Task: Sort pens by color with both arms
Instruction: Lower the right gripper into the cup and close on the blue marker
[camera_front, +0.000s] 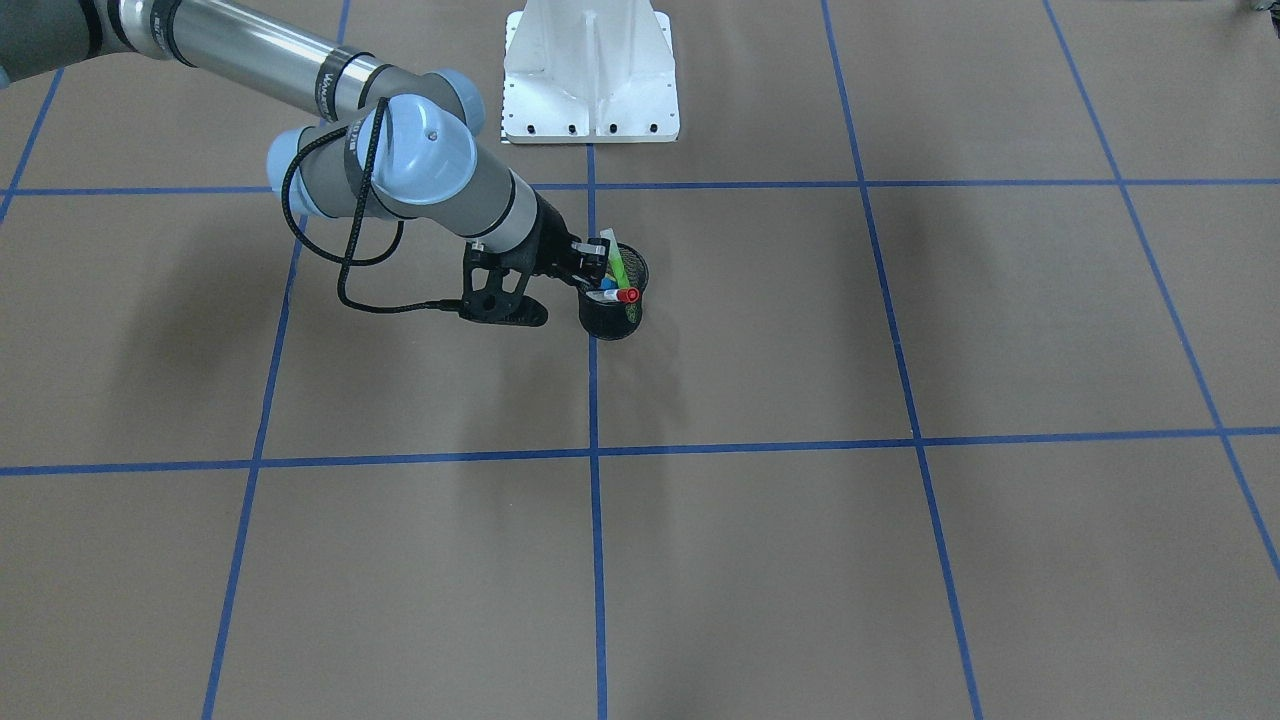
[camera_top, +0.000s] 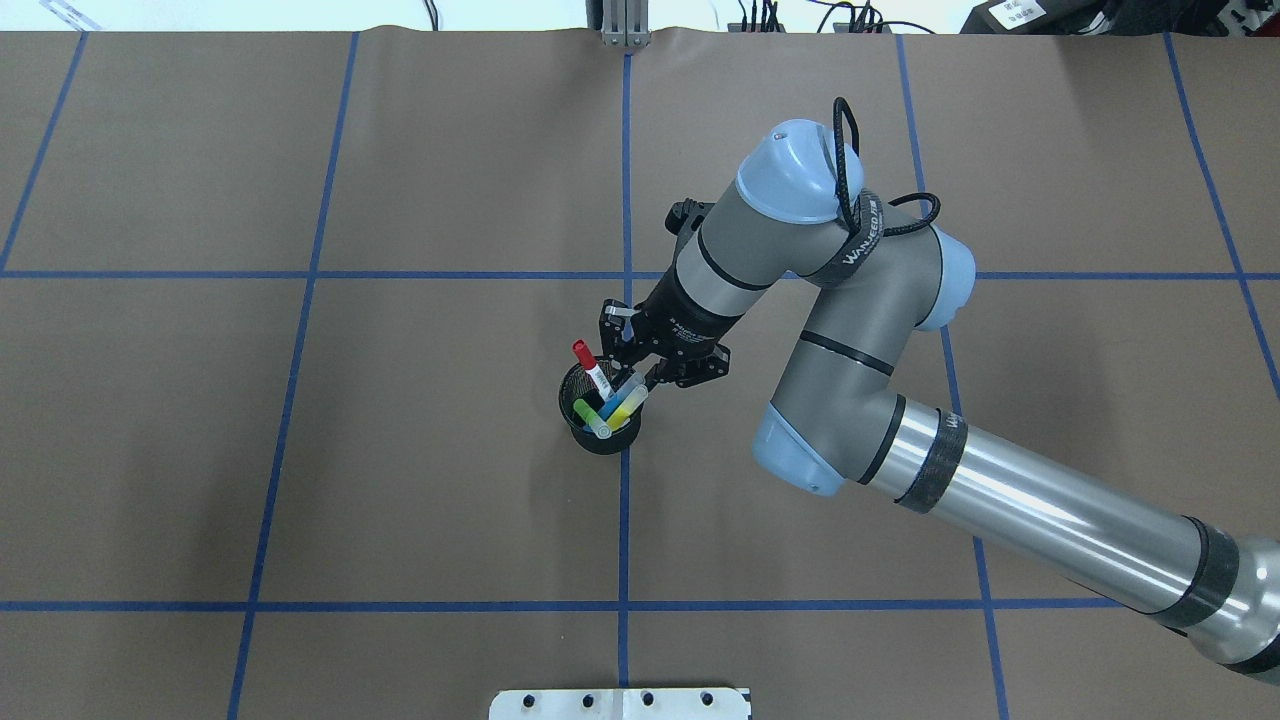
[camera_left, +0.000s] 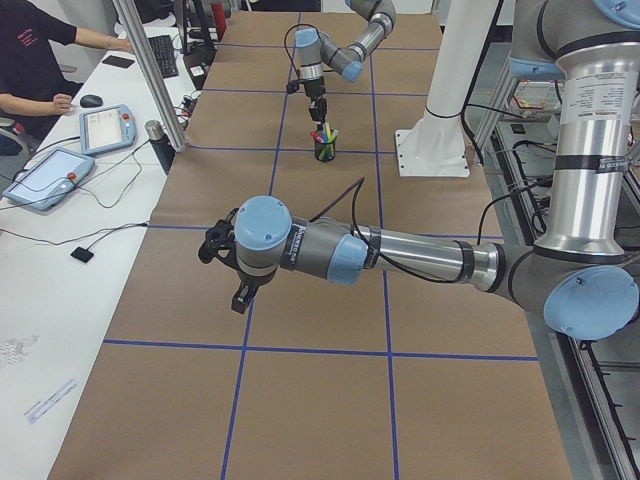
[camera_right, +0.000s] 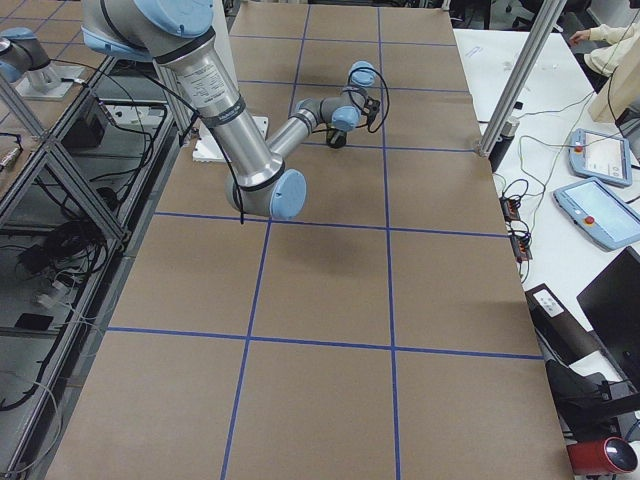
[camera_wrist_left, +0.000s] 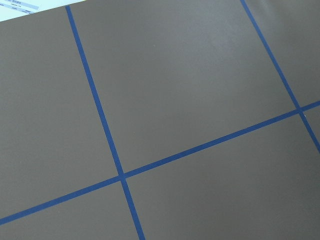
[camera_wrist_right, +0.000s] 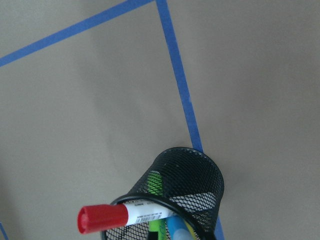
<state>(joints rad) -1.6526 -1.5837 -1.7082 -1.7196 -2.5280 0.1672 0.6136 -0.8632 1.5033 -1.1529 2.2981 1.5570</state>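
Only the left side view catches your left gripper (camera_left: 241, 298), and its jaws are wide open there. Overhead, your right gripper (camera_top: 632, 352) has its jaws spread and empty over the pens (camera_top: 620, 403) in the mesh cup (camera_top: 600, 446), mid-worktop (camera_top: 300, 450), well off every edge.

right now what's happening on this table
The right arm reaches to a black mesh cup, with its pincer apparently open at the rim. The red pen, green pen, blue pen and yellow pen all stand in the cup, unsorted. The left arm hangs over the table, far from the cup.
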